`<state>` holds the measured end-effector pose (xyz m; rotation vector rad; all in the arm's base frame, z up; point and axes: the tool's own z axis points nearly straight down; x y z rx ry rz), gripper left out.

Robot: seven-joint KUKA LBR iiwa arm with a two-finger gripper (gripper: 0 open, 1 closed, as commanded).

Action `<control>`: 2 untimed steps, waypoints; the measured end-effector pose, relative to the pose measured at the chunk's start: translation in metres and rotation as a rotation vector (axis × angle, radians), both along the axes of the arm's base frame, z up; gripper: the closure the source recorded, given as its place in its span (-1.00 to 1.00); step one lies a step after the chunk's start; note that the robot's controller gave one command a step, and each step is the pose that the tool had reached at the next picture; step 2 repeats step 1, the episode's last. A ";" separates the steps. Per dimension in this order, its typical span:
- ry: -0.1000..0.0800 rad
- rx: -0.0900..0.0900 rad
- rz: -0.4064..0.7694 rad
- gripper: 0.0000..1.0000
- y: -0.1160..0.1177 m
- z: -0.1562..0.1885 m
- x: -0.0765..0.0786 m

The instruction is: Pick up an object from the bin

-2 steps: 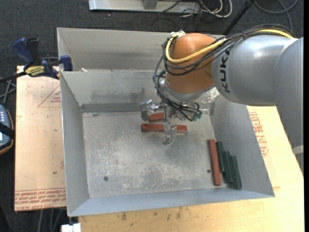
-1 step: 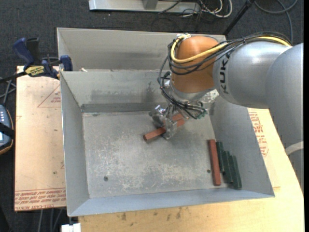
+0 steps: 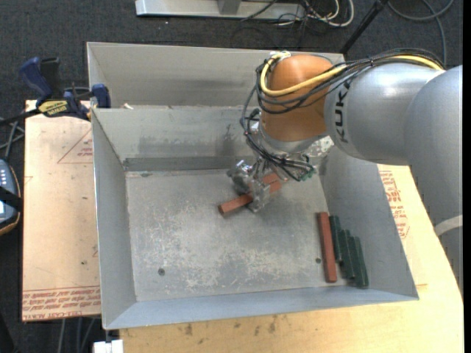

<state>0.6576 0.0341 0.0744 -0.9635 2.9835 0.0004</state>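
Gripper point(image 3: 255, 195) sits on the reddish-brown stick point(image 3: 232, 207) mid-bin point(image 3: 184, 271), stick's long axis running lower-left to upper-right under it (grip width: can't tell).

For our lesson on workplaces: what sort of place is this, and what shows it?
Probably a robotics lab: a robot arm reaches into a metal bin, its gripper at a reddish block, and loose cables lie on the carpet behind.

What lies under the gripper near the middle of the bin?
A small reddish-brown block lies on the bin's floor, its left end sticking out from under the gripper. Its right end is covered by the gripper, so how far it runs there cannot be seen.
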 end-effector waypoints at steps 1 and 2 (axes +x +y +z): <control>0.002 0.000 -0.033 1.00 0.004 0.133 -0.004; 0.002 0.000 -0.033 1.00 0.004 0.133 -0.004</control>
